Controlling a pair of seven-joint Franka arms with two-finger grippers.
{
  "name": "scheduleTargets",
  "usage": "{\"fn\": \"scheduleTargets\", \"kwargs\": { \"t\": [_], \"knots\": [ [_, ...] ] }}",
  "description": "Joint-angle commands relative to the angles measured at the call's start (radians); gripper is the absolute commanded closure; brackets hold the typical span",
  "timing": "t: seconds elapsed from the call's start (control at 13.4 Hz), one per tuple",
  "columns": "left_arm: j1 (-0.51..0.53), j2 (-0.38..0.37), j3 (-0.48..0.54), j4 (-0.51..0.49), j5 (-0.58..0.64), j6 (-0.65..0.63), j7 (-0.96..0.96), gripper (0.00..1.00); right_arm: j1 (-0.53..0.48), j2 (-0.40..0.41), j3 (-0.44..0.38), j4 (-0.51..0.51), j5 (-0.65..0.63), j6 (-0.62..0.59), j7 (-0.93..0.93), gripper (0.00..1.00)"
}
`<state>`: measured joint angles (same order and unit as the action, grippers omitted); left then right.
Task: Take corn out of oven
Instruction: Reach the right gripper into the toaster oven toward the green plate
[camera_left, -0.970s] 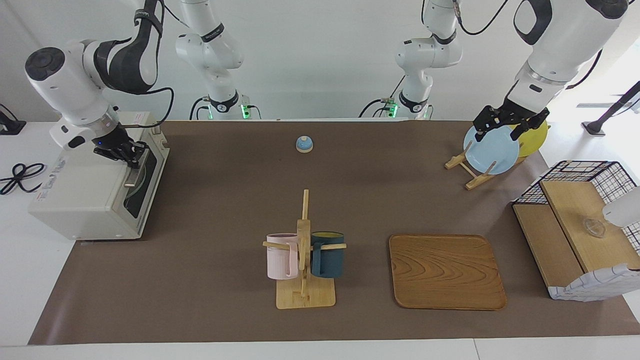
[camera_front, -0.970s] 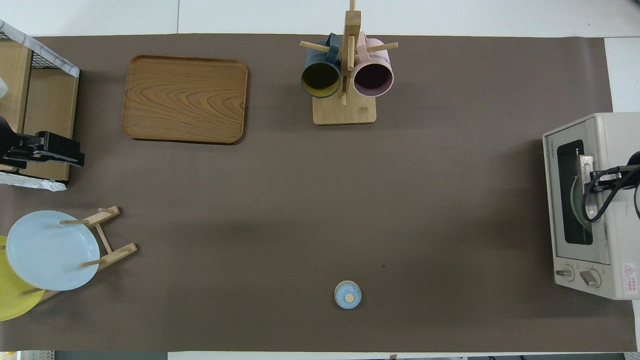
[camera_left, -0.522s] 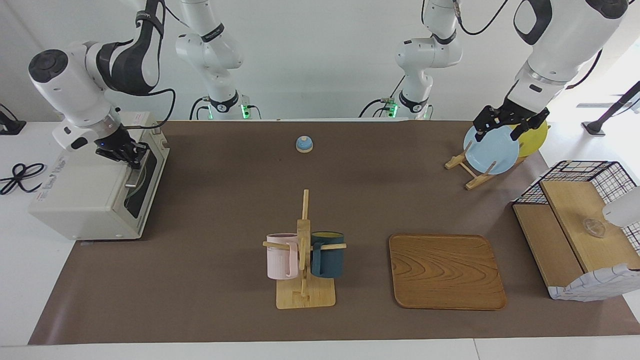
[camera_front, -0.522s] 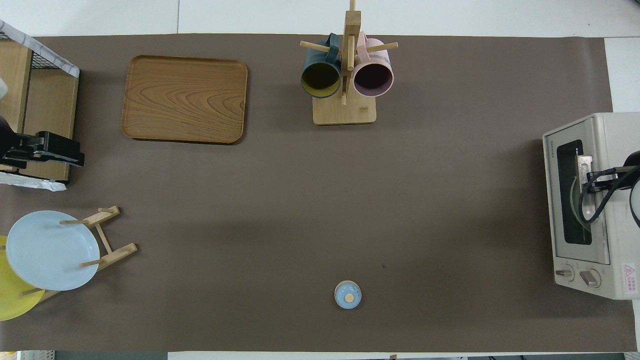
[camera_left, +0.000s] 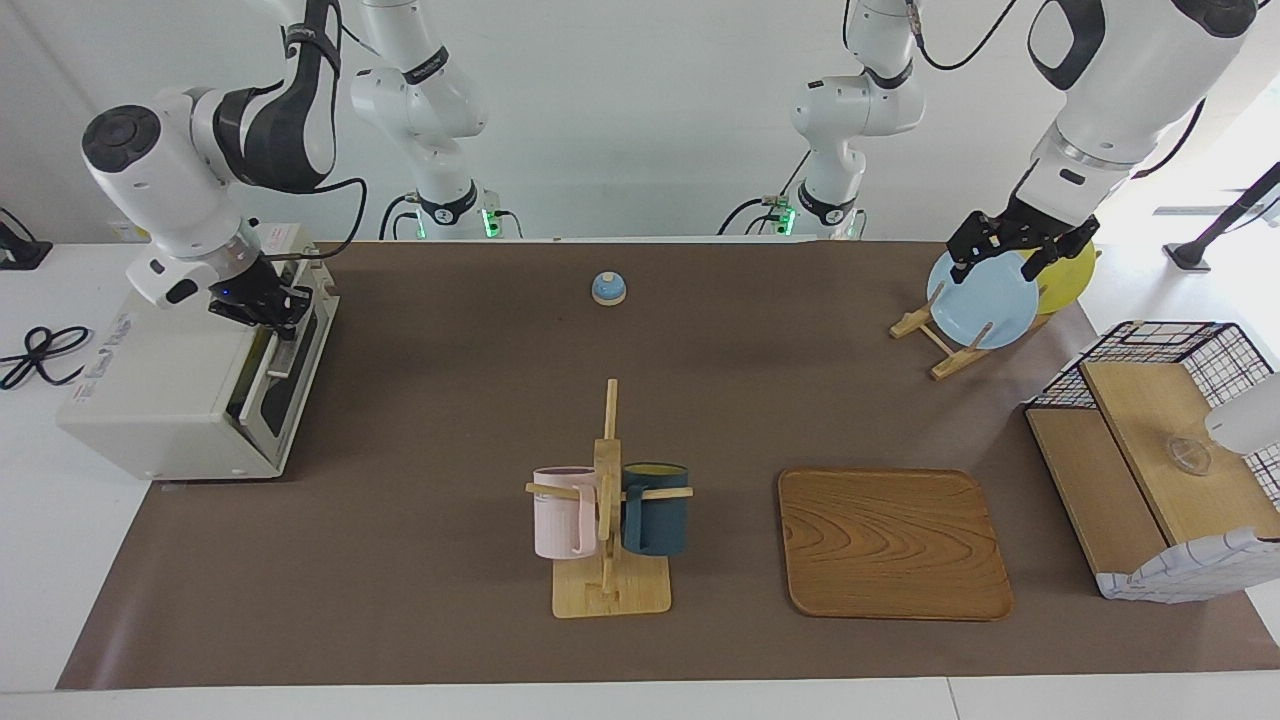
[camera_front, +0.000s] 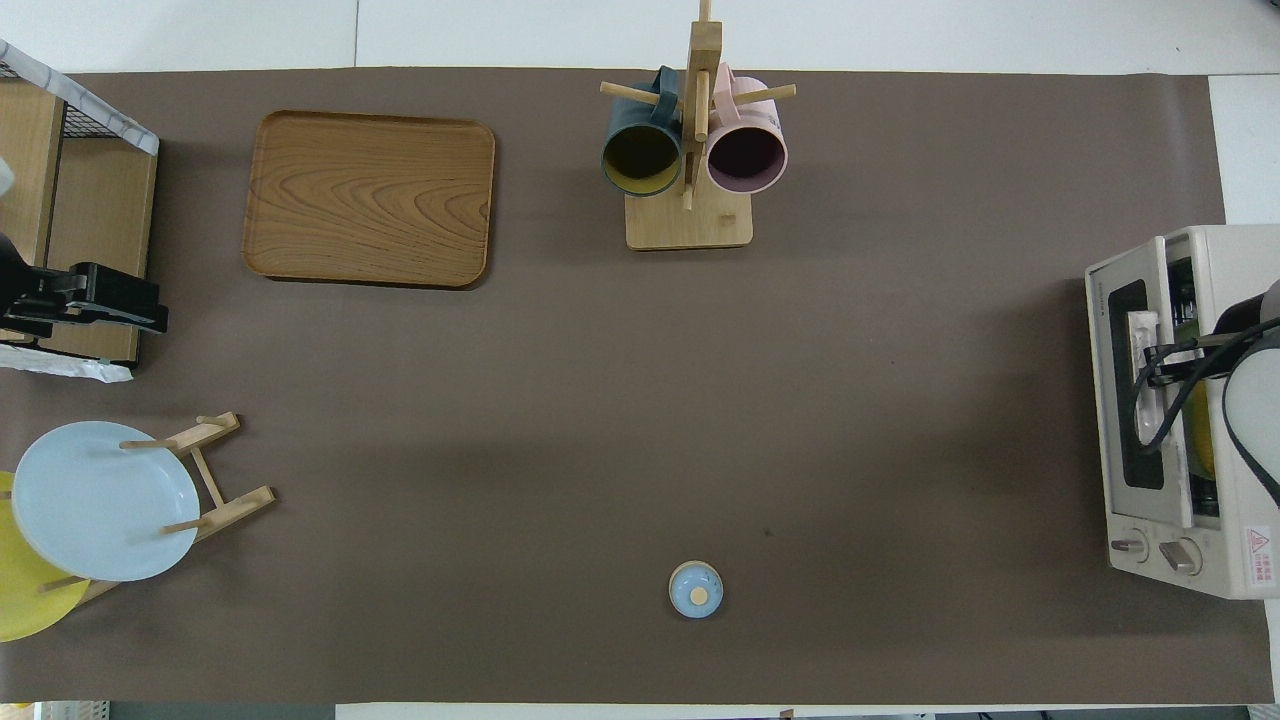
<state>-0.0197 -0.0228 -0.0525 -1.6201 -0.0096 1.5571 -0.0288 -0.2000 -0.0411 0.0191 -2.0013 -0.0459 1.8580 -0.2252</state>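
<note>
At the right arm's end of the counter, the right gripper (camera_left: 268, 303) is clenched on the metal bar handle (camera_front: 1142, 340) of the oven (camera_left: 170, 385), at the top edge of its door (camera_left: 275, 375), and that door stands tilted partway out from the body rather than flat down. So the opening step looks underway but unfinished, by my reading: the door needs to swing fully clear before anything can reach inside. Just below the gripper, through the gap at the door's top, the overhead view shows a sliver of yellow inside the cavity that is probably the corn (camera_front: 1202, 445), resting in the oven and untouched; getting it out is all left to do. Well away from that gripper, toward the other end of the counter, the left gripper (camera_left: 1010, 258) waits released by the wooden shelf, holding nothing. Small dark lettering runs along the oven's front frame, too small to read surely, and a red-and-white warning sticker (camera_front: 1257, 556) sits by the knobs, its text illegible.
</note>
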Motion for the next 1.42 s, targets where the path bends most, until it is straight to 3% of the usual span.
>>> {"fn": "scheduleTargets", "kwargs": {
  "t": [0.0, 0.52, 0.75, 1.34],
  "knots": [
    [0.033, -0.025, -0.004, -0.037, -0.012, 0.018, 0.017, 0.0, 0.013, 0.044, 0.001, -0.03, 0.031, 0.082, -0.011, 1.0],
    [0.041, -0.026, -0.004, -0.046, -0.012, 0.054, 0.003, 0.0, 0.071, 0.11, 0.002, -0.07, 0.031, 0.204, -0.01, 1.0],
    [0.032, -0.026, -0.004, -0.044, -0.012, 0.041, 0.001, 0.0, 0.106, 0.113, 0.002, -0.181, 0.031, 0.386, 0.015, 1.0],
    [0.037, -0.034, -0.004, -0.052, -0.012, 0.027, 0.001, 0.0, 0.11, 0.161, 0.002, -0.228, 0.031, 0.452, 0.035, 1.0]
  ]
}}
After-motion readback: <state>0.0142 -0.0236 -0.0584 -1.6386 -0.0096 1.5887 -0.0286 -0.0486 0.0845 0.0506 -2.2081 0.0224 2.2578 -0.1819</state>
